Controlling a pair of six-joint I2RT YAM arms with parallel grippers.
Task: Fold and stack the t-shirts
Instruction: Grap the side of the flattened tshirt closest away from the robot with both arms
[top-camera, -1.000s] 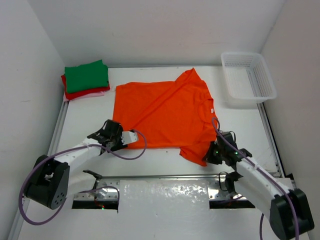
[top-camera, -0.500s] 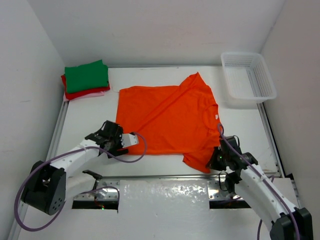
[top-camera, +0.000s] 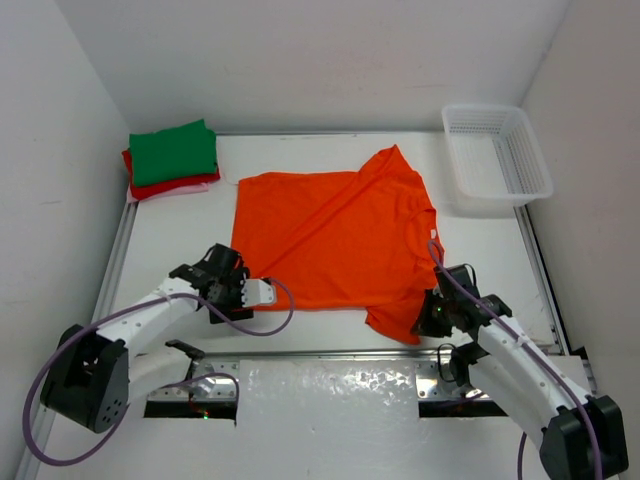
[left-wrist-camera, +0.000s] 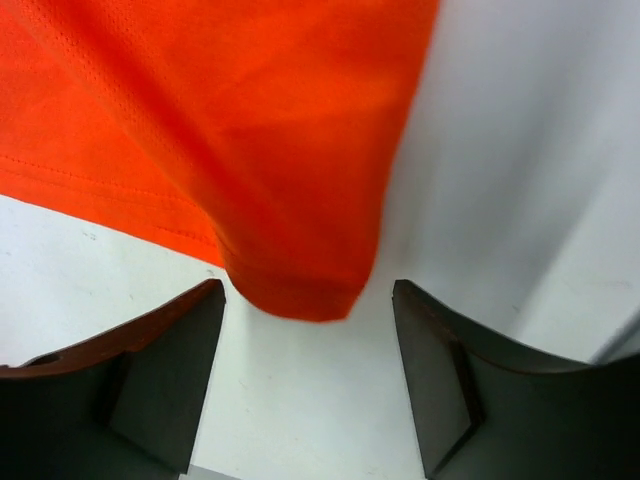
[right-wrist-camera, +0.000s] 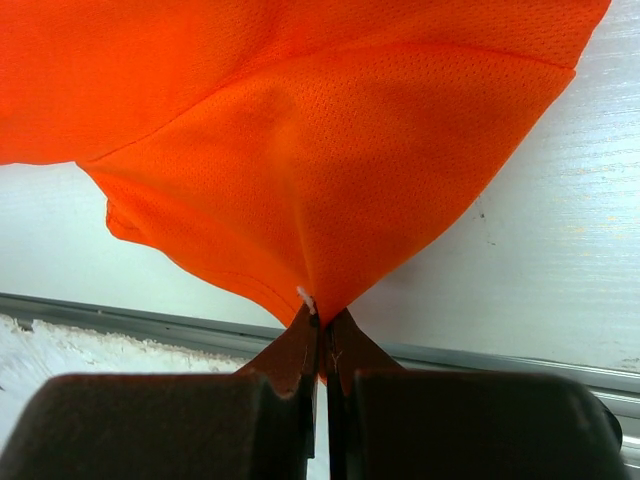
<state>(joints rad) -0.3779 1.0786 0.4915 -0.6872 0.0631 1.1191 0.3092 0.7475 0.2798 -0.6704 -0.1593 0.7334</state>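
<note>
The orange t-shirt (top-camera: 330, 235) lies spread in the middle of the table. My right gripper (top-camera: 428, 318) is shut on its near right sleeve, and the right wrist view shows the orange cloth (right-wrist-camera: 330, 180) pinched between the jaws of the right gripper (right-wrist-camera: 322, 325). My left gripper (top-camera: 252, 288) is open at the shirt's near left corner; in the left wrist view that corner (left-wrist-camera: 300, 290) lies just ahead of the gap of the left gripper (left-wrist-camera: 305, 360), untouched. A folded green t-shirt (top-camera: 174, 151) lies on a red one (top-camera: 170, 186) at the far left, with a pink edge (top-camera: 200, 187) below.
A white mesh basket (top-camera: 496, 158) stands at the far right. A metal rail (top-camera: 330, 352) runs along the near table edge. White walls close in the left, back and right sides.
My left gripper has let go of the shirt's near left corner and drawn back slightly. The shirt slid slightly right and toward the near edge a second ago; my right gripper still holds the sleeve.
</note>
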